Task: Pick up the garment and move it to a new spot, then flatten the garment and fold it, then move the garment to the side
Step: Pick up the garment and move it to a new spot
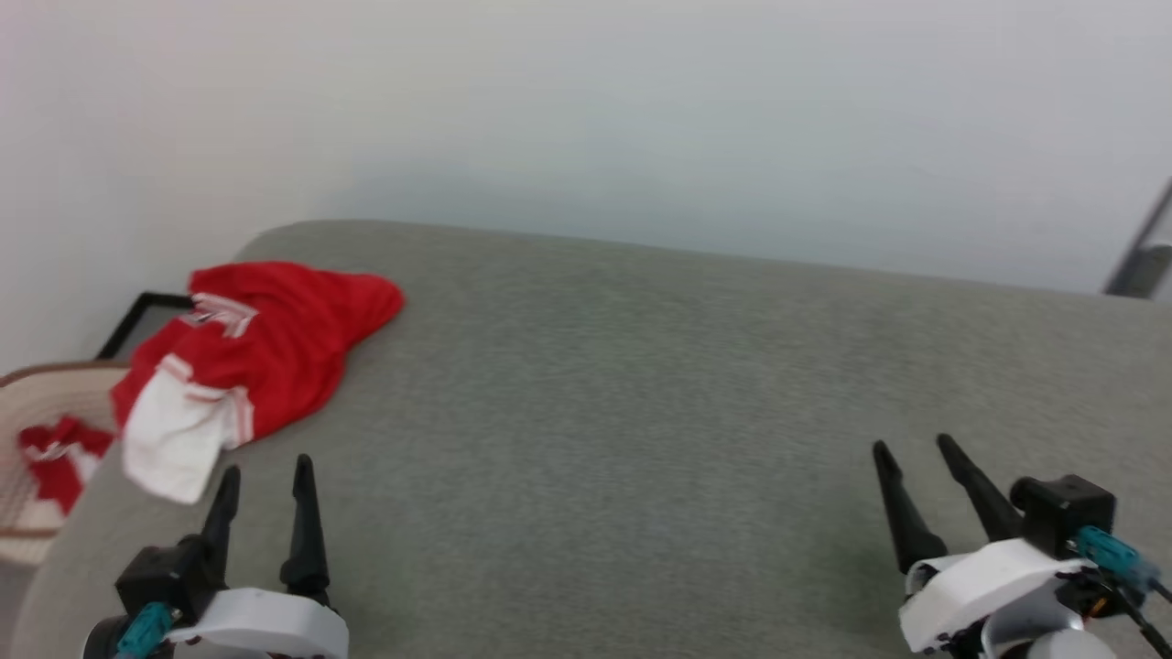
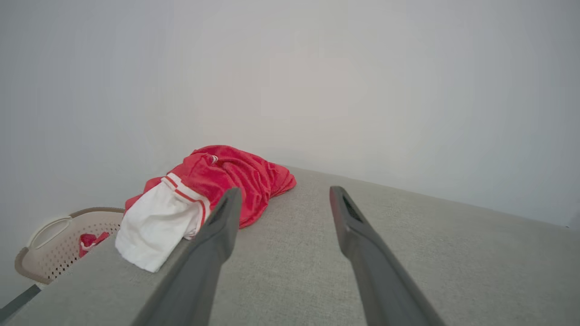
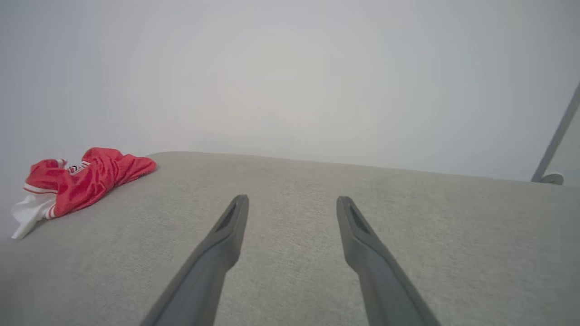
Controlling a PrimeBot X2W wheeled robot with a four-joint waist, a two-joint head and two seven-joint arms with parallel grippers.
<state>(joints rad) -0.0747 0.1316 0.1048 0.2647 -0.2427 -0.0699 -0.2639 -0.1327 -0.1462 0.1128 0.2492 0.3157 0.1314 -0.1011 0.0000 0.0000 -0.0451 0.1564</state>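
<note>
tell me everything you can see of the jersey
The jersey is red, thin-looking fabric with a white panel and red-white striped trim. It lies crumpled in a heap at the left end of the grey surface, white end at the left edge. Only the surface touches it; the left gripper is open, just short of it.

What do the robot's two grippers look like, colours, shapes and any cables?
The left gripper and right gripper match: two long black fingers tapering to points, set in black mounts on a rounded white wrist shell. Each wrist carries a teal connector; thin dark cables trail beside the right one.
</note>
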